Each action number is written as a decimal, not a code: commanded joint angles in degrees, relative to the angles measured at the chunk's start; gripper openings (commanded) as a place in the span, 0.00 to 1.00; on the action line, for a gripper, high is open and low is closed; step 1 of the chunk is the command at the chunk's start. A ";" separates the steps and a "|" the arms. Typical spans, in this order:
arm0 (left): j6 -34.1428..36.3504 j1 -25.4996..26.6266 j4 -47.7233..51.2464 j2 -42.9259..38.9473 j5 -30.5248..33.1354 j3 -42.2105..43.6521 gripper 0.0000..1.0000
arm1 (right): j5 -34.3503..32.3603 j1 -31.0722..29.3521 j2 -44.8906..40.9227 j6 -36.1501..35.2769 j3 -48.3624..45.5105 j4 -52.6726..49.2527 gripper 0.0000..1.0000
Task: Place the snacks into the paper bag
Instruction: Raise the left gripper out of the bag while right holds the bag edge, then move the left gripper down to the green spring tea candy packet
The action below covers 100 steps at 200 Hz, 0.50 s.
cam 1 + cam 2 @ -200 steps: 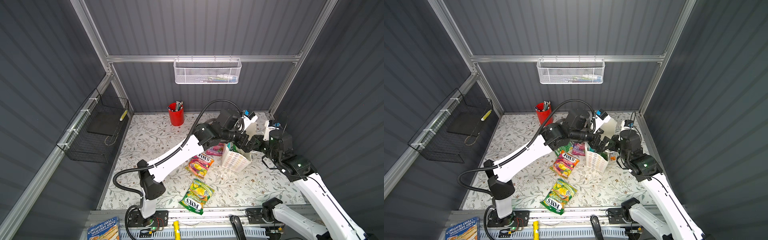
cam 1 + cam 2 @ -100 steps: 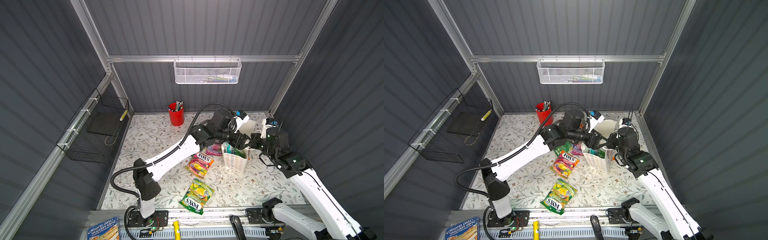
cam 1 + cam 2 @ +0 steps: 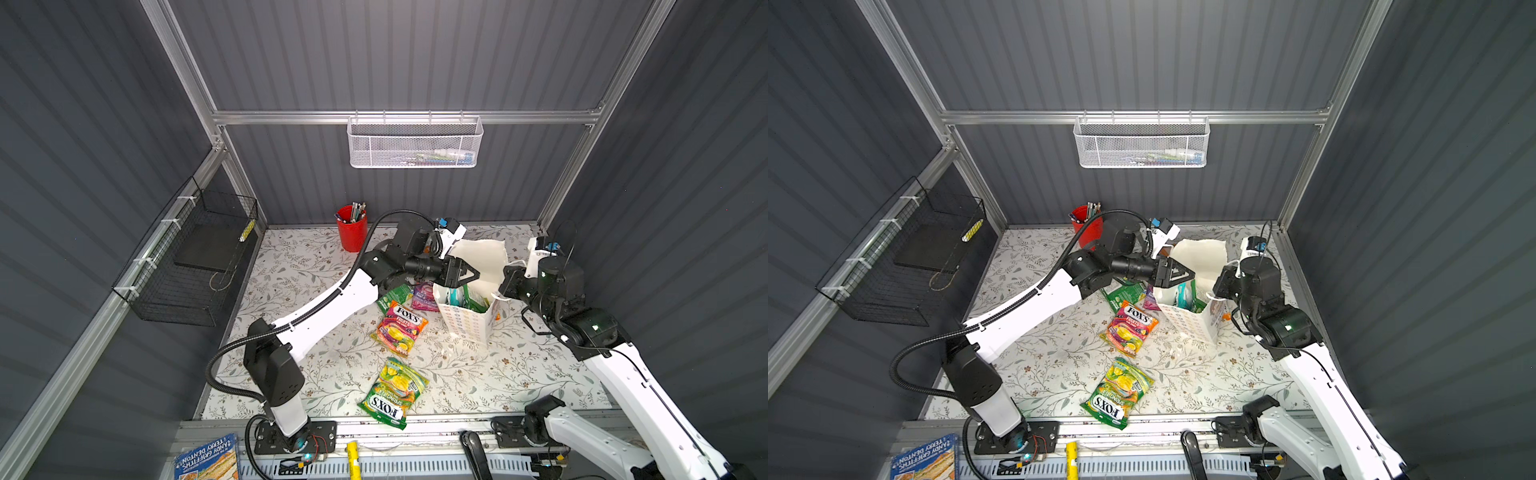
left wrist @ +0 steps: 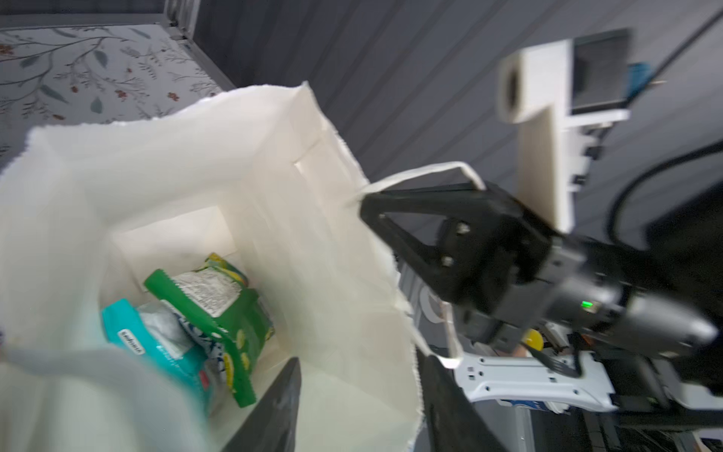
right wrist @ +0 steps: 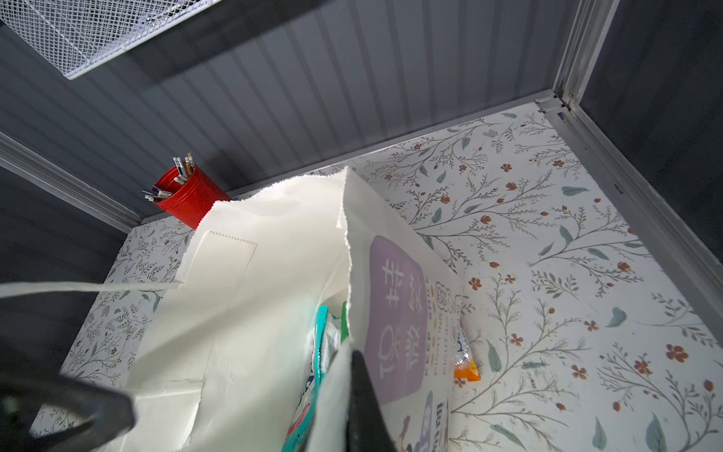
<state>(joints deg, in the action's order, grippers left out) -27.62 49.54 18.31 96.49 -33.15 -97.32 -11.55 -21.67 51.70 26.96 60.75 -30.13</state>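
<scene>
Hanging on the left wall, a black wire basket [image 3: 187,266] is bounding the scene, and a red cylindrical cup of pens [image 3: 351,232] is standing at the back of the floral-patterned tabletop [image 3: 478,382]. Right of the cup, four flat glossy snack packets are lying loose on the table. A green-and-yellow FOX'S packet [image 3: 392,392] is lying nearest the front edge, with a pink-and-yellow FOX'S Fruits packet [image 3: 400,328] behind it. A dark green packet [image 3: 392,296] and a purple packet [image 3: 424,295] are lying farther back, both partly hidden under the left arm, the purple one just beside the bag.

The left gripper [image 3: 473,274] is hovering over the mouth of the tall white paper bag [image 3: 469,324]. In the left wrist view its two dark fingers [image 4: 274,411] are standing apart, grasping nothing, with the bag's near rim passing between them. The bag is standing open, right of centre. A teal packet [image 4: 156,340] and a green serrated-edged packet [image 4: 219,297] are lying at its bottom.

The right gripper [image 4: 365,204] is clenched on the bag's right-hand rim, beside a white cord handle [image 4: 422,172]. A small orange packet [image 5: 465,368] is lying on the table just beside the bag's printed outer face.
</scene>
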 commanded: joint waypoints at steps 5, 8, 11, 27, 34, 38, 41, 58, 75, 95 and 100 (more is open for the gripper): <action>-2.41 0.25 -5.25 -4.93 -4.54 0.06 0.52 | 0.31 -0.04 -0.20 -0.04 -0.19 0.59 0.00; -2.32 0.25 -5.04 -5.17 -4.37 0.14 0.52 | 0.53 -0.02 -0.15 -0.06 -0.19 0.55 0.00; -2.17 0.23 -4.77 -5.38 -4.26 0.19 0.52 | 0.56 0.01 -0.12 -0.02 -0.19 0.59 0.00; -2.15 0.23 -5.38 -6.67 -4.56 1.26 0.52 | 0.57 -0.03 -0.28 0.00 -0.28 0.58 0.00; -2.46 0.24 -6.36 -7.07 -5.67 1.82 0.52 | 0.57 -0.03 -0.37 -0.02 -0.37 0.57 0.00; -2.44 0.27 -6.46 -7.44 -5.91 1.99 0.52 | 0.58 -0.04 -0.44 -0.06 -0.37 0.53 0.00; -2.26 0.29 -6.23 -7.67 -5.56 2.04 0.52 | 0.52 0.00 -0.46 -0.06 -0.44 0.57 0.00; 0.89 0.26 -0.05 -10.01 3.29 1.90 0.55 | 0.46 -0.04 -0.62 -0.06 -0.59 0.52 0.00; 2.78 0.15 6.53 -12.42 15.59 2.68 0.73 | 0.38 -0.01 -0.64 0.04 -0.89 0.53 0.00; 3.35 0.14 8.56 -16.21 20.82 6.36 1.00 | 0.31 -0.04 -0.81 0.02 -1.31 0.52 0.00; 3.24 0.17 8.50 -17.24 21.25 7.54 1.00 | 0.13 0.00 -0.89 -0.06 -1.42 0.59 0.00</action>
<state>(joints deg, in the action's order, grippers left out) -26.39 49.89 21.26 84.12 -21.82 -93.36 -11.33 -21.67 51.66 26.96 60.29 -30.06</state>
